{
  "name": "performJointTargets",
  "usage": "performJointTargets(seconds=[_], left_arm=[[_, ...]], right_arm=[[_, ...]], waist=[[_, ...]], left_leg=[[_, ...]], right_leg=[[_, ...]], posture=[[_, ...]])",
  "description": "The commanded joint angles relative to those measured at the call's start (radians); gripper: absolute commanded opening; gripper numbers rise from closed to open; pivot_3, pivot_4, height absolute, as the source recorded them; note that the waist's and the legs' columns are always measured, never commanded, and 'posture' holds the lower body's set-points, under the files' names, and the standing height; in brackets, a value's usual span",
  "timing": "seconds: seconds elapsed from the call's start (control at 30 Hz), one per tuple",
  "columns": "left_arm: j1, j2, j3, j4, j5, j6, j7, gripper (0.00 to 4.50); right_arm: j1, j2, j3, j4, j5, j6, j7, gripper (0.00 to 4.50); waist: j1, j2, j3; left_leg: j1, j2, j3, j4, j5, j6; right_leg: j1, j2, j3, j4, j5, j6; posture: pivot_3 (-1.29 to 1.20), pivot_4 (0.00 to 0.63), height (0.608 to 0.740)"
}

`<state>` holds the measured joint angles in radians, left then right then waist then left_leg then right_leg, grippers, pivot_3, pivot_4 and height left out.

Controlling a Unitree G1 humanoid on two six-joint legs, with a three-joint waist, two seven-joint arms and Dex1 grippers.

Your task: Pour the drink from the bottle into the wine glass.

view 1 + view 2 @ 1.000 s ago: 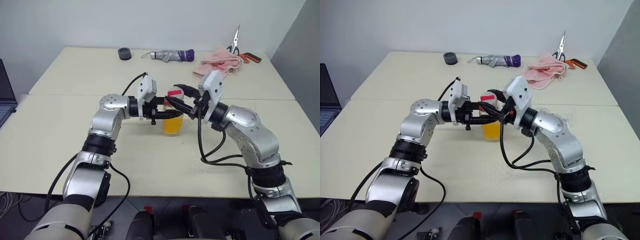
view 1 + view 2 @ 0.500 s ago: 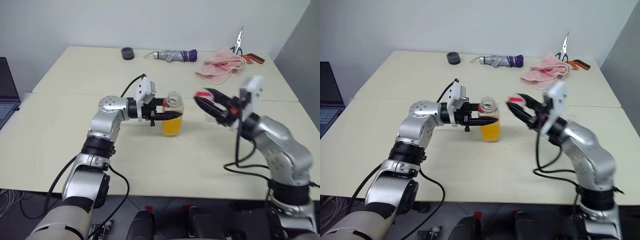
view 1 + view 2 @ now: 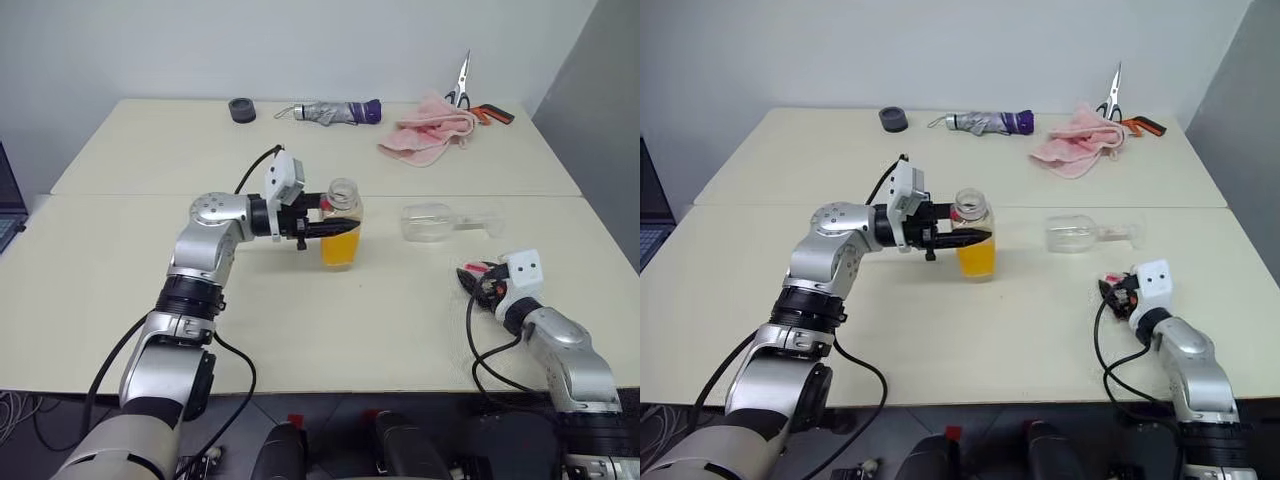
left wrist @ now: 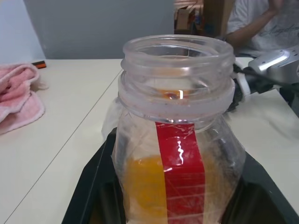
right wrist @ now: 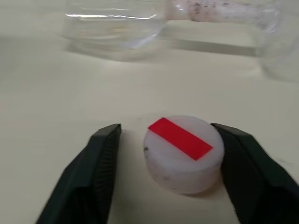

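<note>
The bottle (image 3: pixel 342 225) stands upright mid-table with its mouth uncapped, and the orange drink (image 3: pixel 339 249) fills its lower half. My left gripper (image 3: pixel 335 229) reaches in from the left and is shut on the bottle's body; the red stripe label (image 4: pixel 180 163) faces the wrist camera. The wine glass (image 3: pixel 430 221) lies on its side to the right of the bottle, empty. My right gripper (image 5: pixel 166 130) is low at the table's front right, open. The white cap with a red stripe (image 5: pixel 182 151) rests on the table between its fingers.
Along the back edge lie a pink cloth (image 3: pixel 425 125), scissors (image 3: pixel 462 85), a folded umbrella (image 3: pixel 330 110) and a black tape roll (image 3: pixel 241 108). A seam (image 3: pixel 120 194) crosses the two joined tables. A person (image 4: pixel 261 23) sits beyond the table in the left wrist view.
My right gripper took the cap off the bottle, swung right and down to the table's front right, and opened there. The left gripper kept still on the bottle. The wine glass came into view.
</note>
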<state>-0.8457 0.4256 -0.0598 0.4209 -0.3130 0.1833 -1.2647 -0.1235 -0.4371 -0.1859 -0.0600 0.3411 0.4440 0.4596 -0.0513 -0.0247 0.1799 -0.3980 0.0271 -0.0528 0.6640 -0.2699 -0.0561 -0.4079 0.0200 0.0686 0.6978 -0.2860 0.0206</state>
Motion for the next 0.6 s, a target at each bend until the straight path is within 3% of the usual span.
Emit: performJointTargets(seconds=[0.03,0.4,0.5,0.6], left_arm=[[-0.003,0.025,0.061,-0.047,-0.035,0.004,0.035,1.86],[0.038,0.116,0.216,-0.006,-0.009,-0.009,0.241,1.86],[0.067,0.152,0.241,0.014,0.027,-0.03,0.33,1.86],[0.105,0.173,0.273,0.012,0.03,-0.015,0.401,1.86]], right_arm=[[0.029,-0.04,-0.036,-0.09,0.077,0.043,0.077,4.5],[0.003,-0.232,0.032,-0.23,-0.04,-0.029,0.159,4.5],[-0.081,-0.228,0.102,-0.314,0.029,0.038,0.227,4.5],[-0.218,-0.153,0.204,-0.37,0.099,0.133,0.241,4.5]], waist=[[0.001,0.0,0.0],[-0.003,0.0,0.0],[-0.007,0.0,0.0],[-0.009,0.0,0.0]], left_leg=[[0.0,0.0,0.0,0.0,0.0,0.0],[0.0,0.0,0.0,0.0,0.0,0.0],[0.001,0.0,0.0,0.0,0.0,0.0],[0.001,0.001,0.0,0.0,0.0,0.0]], right_leg=[[0.0,0.0,0.0,0.0,0.0,0.0],[0.0,-0.001,0.0,0.0,0.0,0.0],[0.0,-0.001,0.0,0.0,0.0,0.0],[0.0,0.0,0.0,0.001,0.0,0.0]], posture=[[0.0,0.15,0.74],[0.0,0.15,0.74],[0.0,0.15,0.74],[0.0,0.15,0.74]])
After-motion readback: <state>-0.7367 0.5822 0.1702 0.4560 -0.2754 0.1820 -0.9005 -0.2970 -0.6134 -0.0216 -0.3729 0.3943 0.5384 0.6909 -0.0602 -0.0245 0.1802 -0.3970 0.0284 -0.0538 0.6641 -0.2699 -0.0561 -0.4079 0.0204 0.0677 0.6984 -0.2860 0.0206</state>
